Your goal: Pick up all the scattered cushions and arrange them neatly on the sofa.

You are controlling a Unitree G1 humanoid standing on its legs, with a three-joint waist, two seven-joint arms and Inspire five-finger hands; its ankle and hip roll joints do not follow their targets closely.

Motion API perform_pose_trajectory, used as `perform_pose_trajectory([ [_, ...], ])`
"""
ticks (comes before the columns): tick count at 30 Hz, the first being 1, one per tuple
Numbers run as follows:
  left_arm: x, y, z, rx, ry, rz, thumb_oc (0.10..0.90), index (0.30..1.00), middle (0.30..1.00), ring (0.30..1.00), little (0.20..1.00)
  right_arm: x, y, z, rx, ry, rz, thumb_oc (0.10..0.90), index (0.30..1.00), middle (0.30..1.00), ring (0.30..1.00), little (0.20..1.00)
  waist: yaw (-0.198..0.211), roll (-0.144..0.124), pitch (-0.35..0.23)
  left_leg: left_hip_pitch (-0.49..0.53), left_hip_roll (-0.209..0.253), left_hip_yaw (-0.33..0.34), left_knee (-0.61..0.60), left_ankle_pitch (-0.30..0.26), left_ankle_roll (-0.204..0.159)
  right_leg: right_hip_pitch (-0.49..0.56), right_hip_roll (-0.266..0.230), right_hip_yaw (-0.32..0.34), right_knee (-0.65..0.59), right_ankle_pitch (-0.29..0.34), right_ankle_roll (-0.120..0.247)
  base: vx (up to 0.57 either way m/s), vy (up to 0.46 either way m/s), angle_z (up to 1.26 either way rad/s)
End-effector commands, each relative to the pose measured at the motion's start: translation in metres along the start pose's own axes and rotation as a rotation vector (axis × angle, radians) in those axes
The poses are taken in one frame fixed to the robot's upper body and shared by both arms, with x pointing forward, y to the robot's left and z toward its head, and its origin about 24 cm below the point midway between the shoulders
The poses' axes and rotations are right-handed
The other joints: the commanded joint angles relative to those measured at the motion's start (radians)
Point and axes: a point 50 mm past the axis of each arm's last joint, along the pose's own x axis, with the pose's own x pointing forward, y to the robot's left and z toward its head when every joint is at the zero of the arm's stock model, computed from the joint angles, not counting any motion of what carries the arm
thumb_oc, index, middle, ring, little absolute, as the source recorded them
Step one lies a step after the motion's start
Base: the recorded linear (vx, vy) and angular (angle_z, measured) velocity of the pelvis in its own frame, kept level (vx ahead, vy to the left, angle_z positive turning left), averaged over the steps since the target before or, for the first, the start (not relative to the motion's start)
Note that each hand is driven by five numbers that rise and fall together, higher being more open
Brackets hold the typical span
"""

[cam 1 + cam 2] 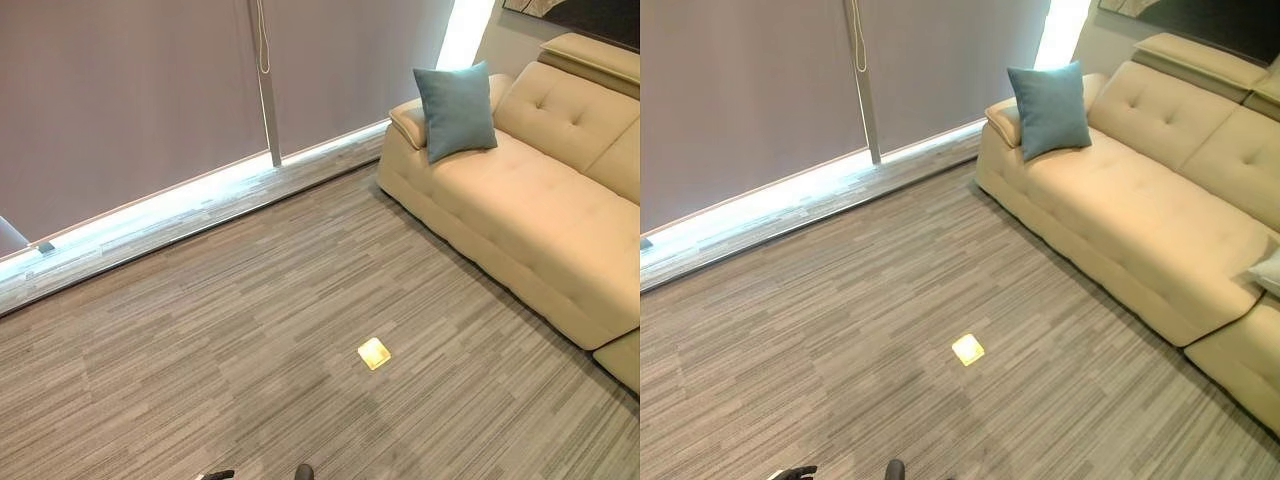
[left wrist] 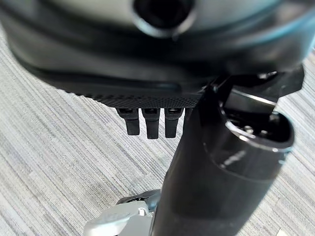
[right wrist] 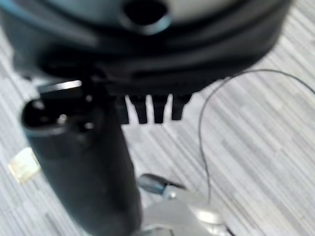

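Teal fabric marks the one cushion [image 1: 456,110] clearly seen, and it is already on the sofa [image 1: 530,200], propped at the armrest end, the end nearest the window blind [image 1: 130,90]. It is stood nearly upright, leaned back against the armrest, with its broad face turned along the seat toward the sofa's other end; it is close to square, so no long axis can be made out, though its upper edge is tilted slightly. At the opposite end of the sofa, at the seat's edge, a pale corner [image 1: 1268,270] is caught in the right eye view; it may be a second cushion, but too little is shown to be sure. No cushion is seen on the carpet [image 1: 200,340] in front of the sofa; only a small brass floor plate [image 1: 374,352] is set into it, well apart from the sofa's front. The left hand [image 2: 147,123] and the right hand [image 3: 152,110] are both shown in their wrist views hung over the carpet, fingers straight and relaxed, nothing held in either. The step in hand is judged to be a search: with both hands empty and no loose cushion in sight, the next move would call for the view to be turned away from the sofa until a scattered cushion is found, then approached and grasped.
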Motion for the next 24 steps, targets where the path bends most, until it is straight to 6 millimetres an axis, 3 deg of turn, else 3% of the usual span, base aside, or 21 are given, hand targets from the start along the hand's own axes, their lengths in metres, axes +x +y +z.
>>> perform_pose_trajectory([
  [1, 0.003, -0.013, 0.023, 0.054, -0.055, -0.049, 0.8, 0.9, 0.9, 0.9, 0.9, -0.001, -0.012, 0.003, -0.07, 0.0, -0.008, 0.8, 0.9, 0.9, 0.9, 0.9, 0.006, 0.007, 0.01, -0.004, 0.053, -0.094, 0.001, -0.112, -0.084, 0.017, -0.1, 0.043, 0.012, -0.061, 0.121, 0.0, 0.0, 0.0],
  [17, 0.004, -0.015, 0.026, 0.109, -0.047, -0.056, 0.8, 0.9, 0.9, 0.9, 0.9, 0.0, -0.003, 0.035, -0.244, -0.106, 0.033, 0.8, 0.9, 0.9, 0.9, 0.9, -0.012, 0.011, 0.03, -0.003, 0.061, -0.078, 0.001, -0.11, -0.087, 0.016, -0.091, 0.048, 0.012, -0.071, 0.112, 0.01, -0.028, -0.02],
  [24, 0.004, -0.017, 0.027, 0.113, -0.052, -0.058, 0.8, 0.9, 0.9, 0.9, 0.9, -0.001, -0.002, 0.044, -0.189, -0.146, 0.033, 0.8, 0.9, 0.9, 0.9, 0.9, -0.029, 0.018, 0.04, -0.002, 0.069, -0.07, 0.001, -0.107, -0.091, 0.015, -0.084, 0.052, 0.012, -0.074, 0.106, 0.01, -0.043, -0.02],
])
